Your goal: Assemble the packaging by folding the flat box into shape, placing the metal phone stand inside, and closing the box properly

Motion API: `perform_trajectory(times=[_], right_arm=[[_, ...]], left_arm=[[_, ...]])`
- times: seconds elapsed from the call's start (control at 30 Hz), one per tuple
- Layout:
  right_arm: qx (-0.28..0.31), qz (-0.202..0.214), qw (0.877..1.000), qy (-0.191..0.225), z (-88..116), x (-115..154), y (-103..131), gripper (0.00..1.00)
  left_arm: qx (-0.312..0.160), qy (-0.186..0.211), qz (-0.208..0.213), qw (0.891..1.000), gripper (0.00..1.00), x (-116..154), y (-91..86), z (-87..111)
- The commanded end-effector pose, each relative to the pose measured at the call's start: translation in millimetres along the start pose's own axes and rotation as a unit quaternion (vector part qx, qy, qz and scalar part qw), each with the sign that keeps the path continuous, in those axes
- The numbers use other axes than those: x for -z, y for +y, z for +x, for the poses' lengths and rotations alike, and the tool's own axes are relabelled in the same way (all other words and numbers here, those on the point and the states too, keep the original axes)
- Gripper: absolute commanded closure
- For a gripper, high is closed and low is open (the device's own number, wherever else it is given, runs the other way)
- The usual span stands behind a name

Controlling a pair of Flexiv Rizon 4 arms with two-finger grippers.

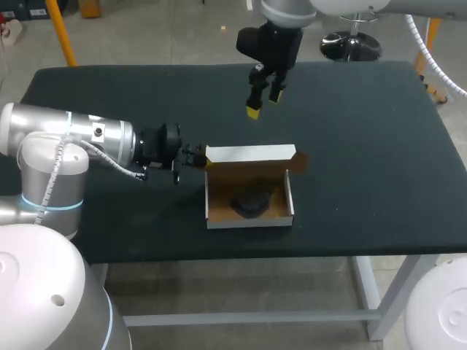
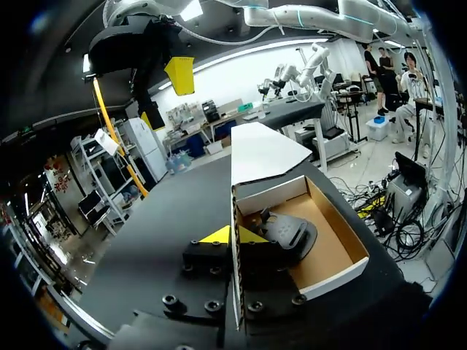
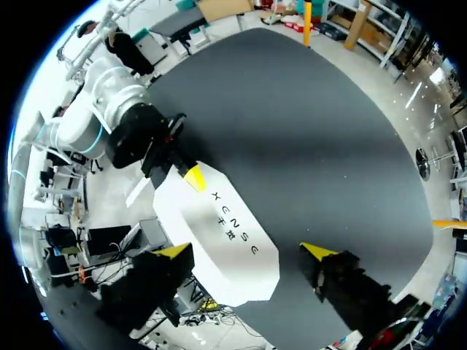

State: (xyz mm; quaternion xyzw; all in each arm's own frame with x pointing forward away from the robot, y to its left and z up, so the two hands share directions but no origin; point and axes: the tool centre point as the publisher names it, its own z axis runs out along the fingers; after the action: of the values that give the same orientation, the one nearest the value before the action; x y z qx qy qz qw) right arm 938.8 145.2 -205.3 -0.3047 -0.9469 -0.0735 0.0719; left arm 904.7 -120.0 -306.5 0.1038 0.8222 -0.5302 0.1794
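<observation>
Open box [image 1: 249, 222] sat front-centre on worktop [image 1: 365, 146], phone stand [image 1: 250, 205] lying inside, lid flap [image 1: 248, 154] raised. The flap's left edge was pinched between the fingers of left tool [image 2: 235, 235]. Above the lid flap, right tool [image 1: 264, 102] hung spread wide, empty.

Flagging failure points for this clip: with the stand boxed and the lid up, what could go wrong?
The left gripper pinches only the left edge of the raised lid; pressing the lid down could twist or slide it. The phone stand lies loose inside and might keep the lid from closing flush.
</observation>
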Motion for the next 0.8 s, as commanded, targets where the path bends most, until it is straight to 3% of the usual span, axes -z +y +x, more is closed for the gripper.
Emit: perform_trajectory(times=[0.03,0.47,0.8], right_arm=[[-0.016,-0.01,1.0,0.007,-4,1,-8,0.0],[-0.078,-0.027,0.996,0.034,-2,-2,-22,0.0],[-0.084,-0.036,0.995,0.029,4,-4,-28,0.0]], left_arm=[[-0.01,-0.012,-0.001,1.0,1.0,-1,0.0,6.1],[-0.069,-0.03,-0.002,0.997,1.0,-1,1.8,13.9],[-0.077,-0.029,-0.01,0.997,1.0,-1,1.5,15.7]])
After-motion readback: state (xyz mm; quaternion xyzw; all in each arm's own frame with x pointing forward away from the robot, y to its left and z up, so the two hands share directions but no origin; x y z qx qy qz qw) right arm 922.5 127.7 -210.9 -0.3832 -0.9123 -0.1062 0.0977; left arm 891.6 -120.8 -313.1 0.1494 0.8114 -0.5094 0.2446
